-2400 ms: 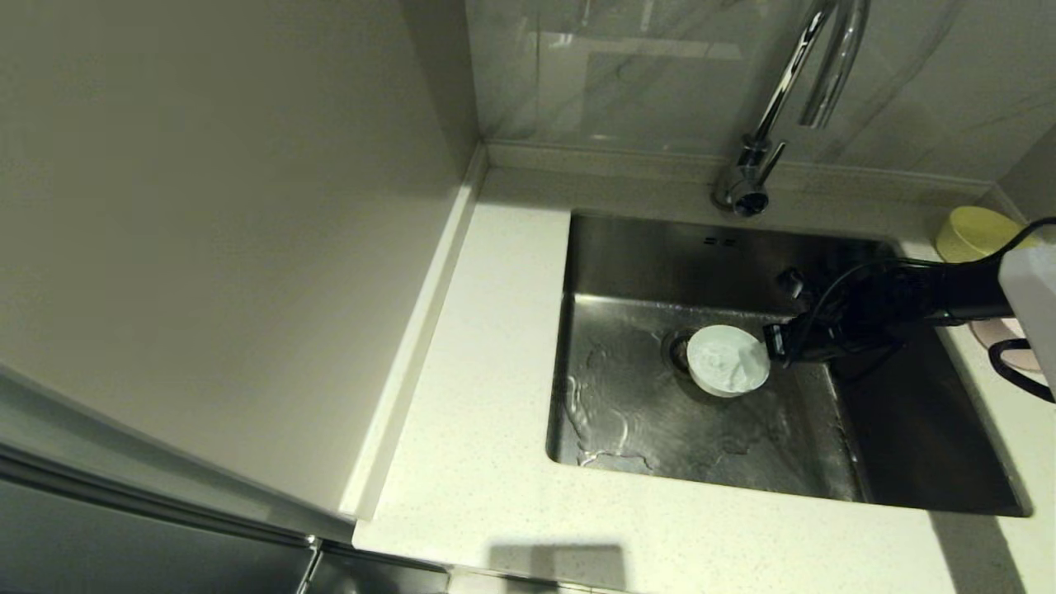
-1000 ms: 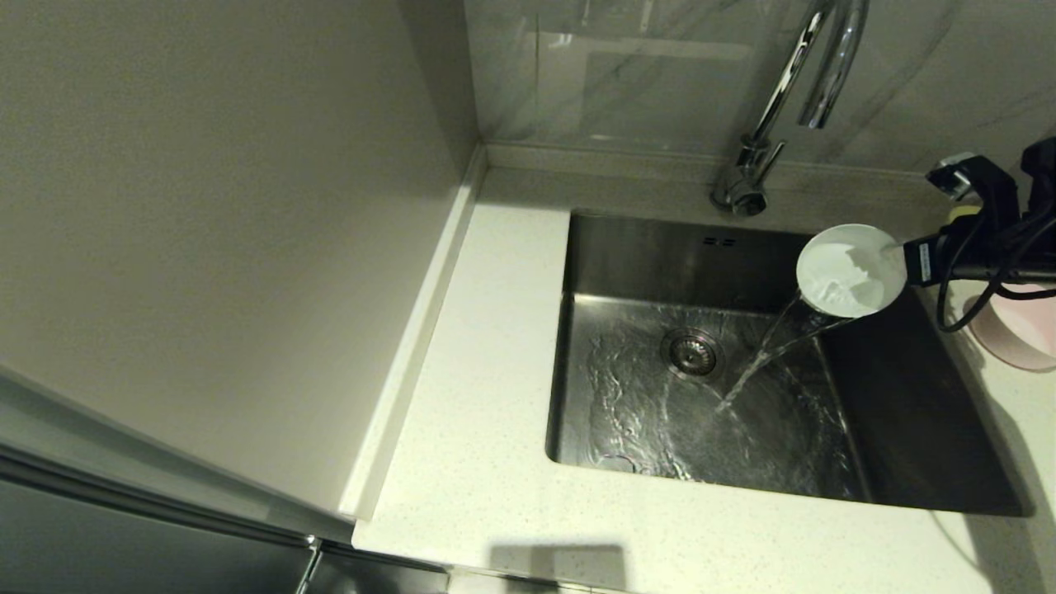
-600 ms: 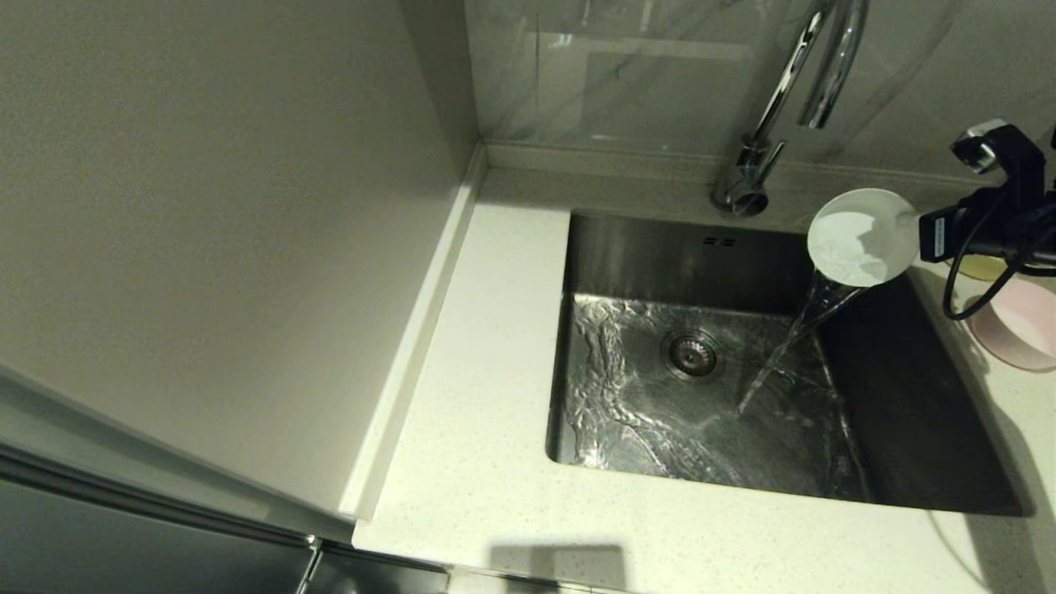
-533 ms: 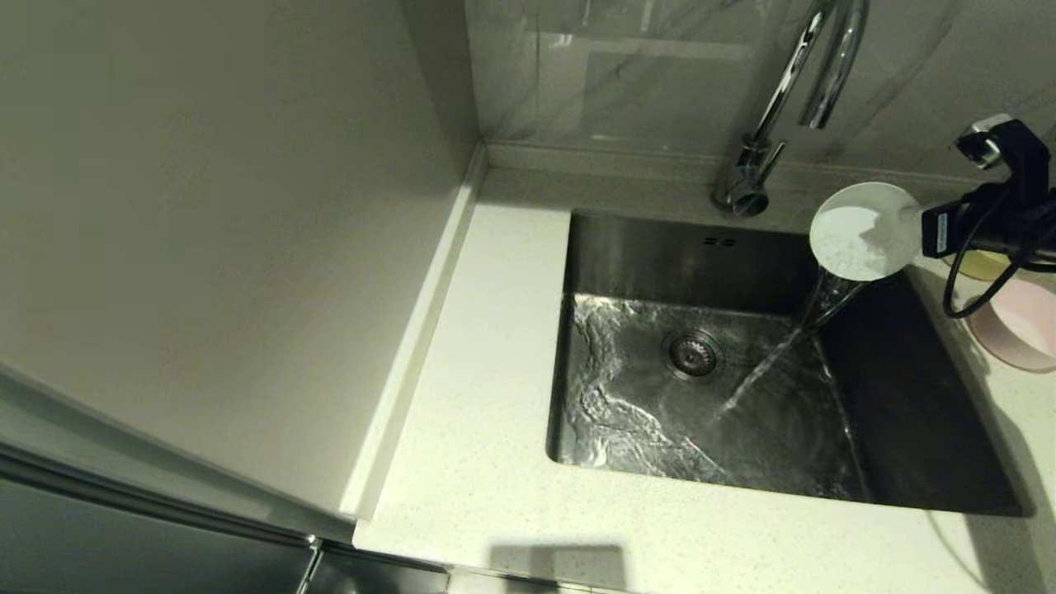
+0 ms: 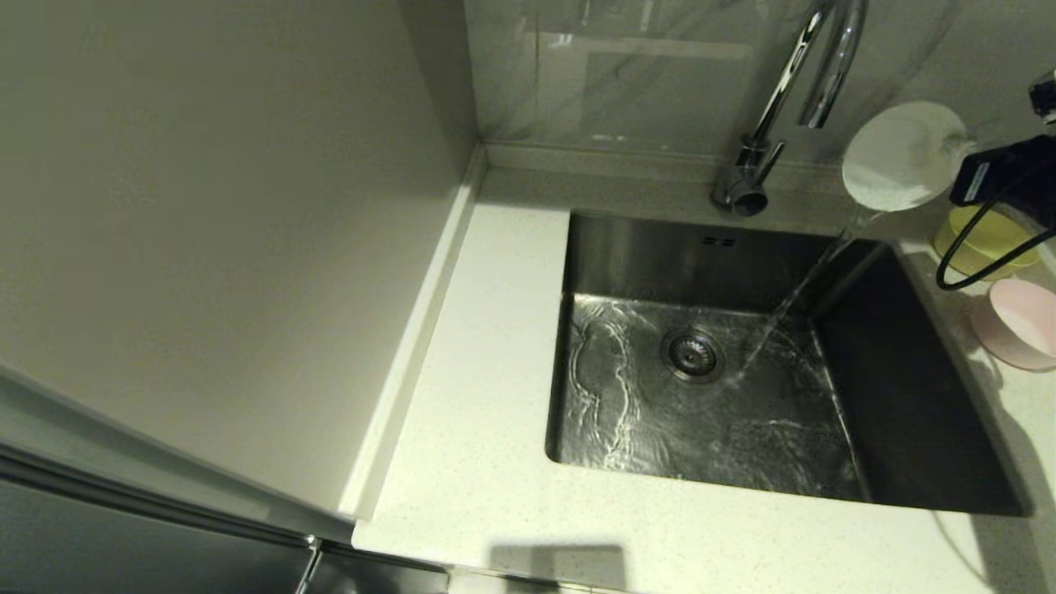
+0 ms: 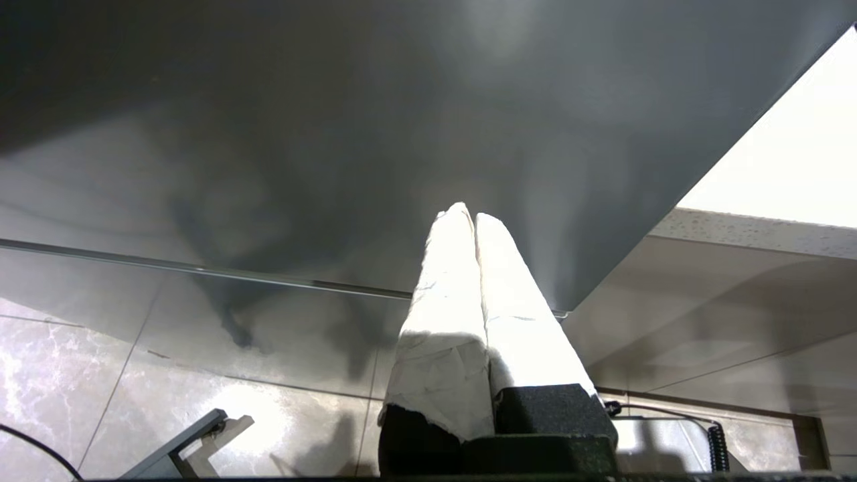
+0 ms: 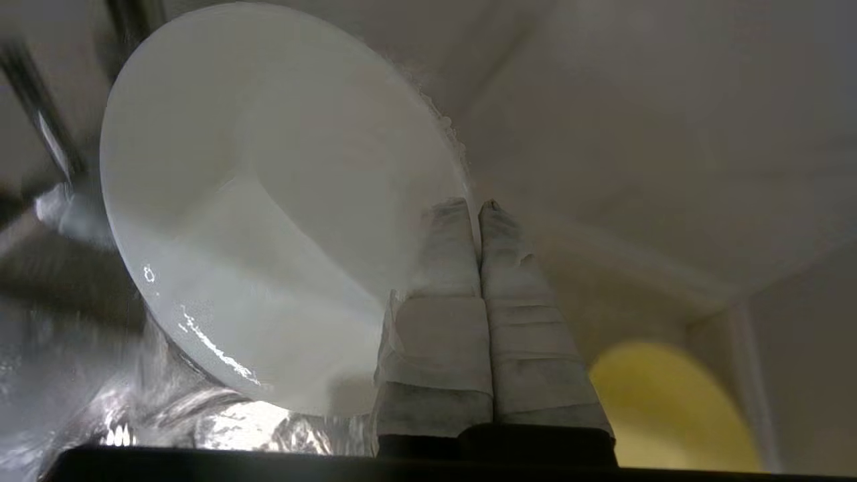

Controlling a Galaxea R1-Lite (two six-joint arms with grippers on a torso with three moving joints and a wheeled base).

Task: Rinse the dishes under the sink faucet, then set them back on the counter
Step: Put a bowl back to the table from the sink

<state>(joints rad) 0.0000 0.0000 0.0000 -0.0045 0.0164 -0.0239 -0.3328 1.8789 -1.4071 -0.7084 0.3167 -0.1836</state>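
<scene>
Bowl count: three. White bowl (image 5: 904, 157) pinched by rim in right end effector (image 5: 957, 169), now raised higher and farther right than a second ago, tipped on edge above back right corner of sink (image 5: 924, 396); thin stream drains from it into basin. Stream thinner than before, so emptying probably near done; return to counter (image 5: 495, 346) next. Yellow-green bowl (image 5: 986, 239) and pink bowl (image 5: 1019, 322) wait on counter, right of sink. One faucet (image 5: 792, 99), apparently off. Left end effector (image 6: 475, 221) closed, empty, parked below counter.
</scene>
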